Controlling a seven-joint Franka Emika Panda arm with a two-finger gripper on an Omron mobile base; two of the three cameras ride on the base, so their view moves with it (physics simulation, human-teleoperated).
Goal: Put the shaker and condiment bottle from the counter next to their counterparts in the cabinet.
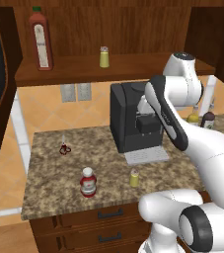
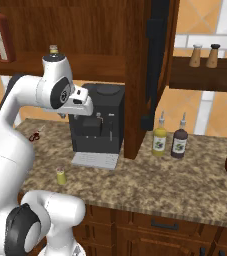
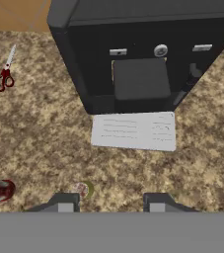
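- From my remote station, I see the white arm's two-finger gripper (image 3: pixel 108 201) hanging above the speckled brown granite tabletop (image 1: pixel 49 188), its two dark fingertips spread wide apart, with nothing between them.
- The small yellow-green shaker with a grey cap (image 1: pixel 134 178) stands upright on the tabletop, at about 6 o'clock from the black coffee machine (image 1: pixel 128 116), near its pale grey drip tray (image 1: pixel 145 156).
- In the hand view that shaker (image 3: pixel 83 189) sits just beside the left fingertip, apart from it.
- The short red condiment bottle with a white cap (image 1: pixel 88 182) stands at 9 o'clock from the shaker, near the tabletop's front edge.
- Red-handled scissors (image 1: pixel 64 147) lie at about 11 o'clock from the bottle.
- On the shelf of the dark reddish-brown wooden cabinet (image 1: pixel 133 64) stand a tall red sauce bottle with a green cap (image 1: pixel 40 39) and, at 3 o'clock from it, a second yellow-green shaker (image 1: pixel 104 57).
- In the right base view, a yellow squeeze bottle (image 2: pixel 159 138) and a dark squeeze bottle (image 2: pixel 179 141) stand side by side on the tabletop.
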